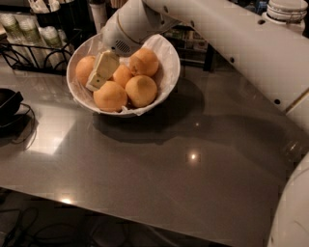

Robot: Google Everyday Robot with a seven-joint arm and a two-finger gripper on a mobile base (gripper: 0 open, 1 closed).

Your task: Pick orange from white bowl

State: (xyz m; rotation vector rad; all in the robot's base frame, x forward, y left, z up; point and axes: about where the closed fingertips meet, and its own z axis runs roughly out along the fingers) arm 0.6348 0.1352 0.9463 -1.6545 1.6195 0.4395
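Note:
The white bowl [170, 67] with a crinkled paper liner stands at the back left of the grey table. It holds several large oranges: one at the left [83, 66], one at the front left [111, 98], one at the front right [141, 90] and one at the back right [146, 60]. A smaller orange [122, 75] sits in the middle. My cream-coloured gripper [100, 73] reaches down from the white arm into the bowl's left half. It sits between the left orange and the small one, just above the front-left orange.
A black wire rack [34, 46] with cups stands behind the bowl at the back left. A black object with a cable [7, 105] lies at the table's left edge. A white jar [286, 10] is at the back right. My white arm spans the right side.

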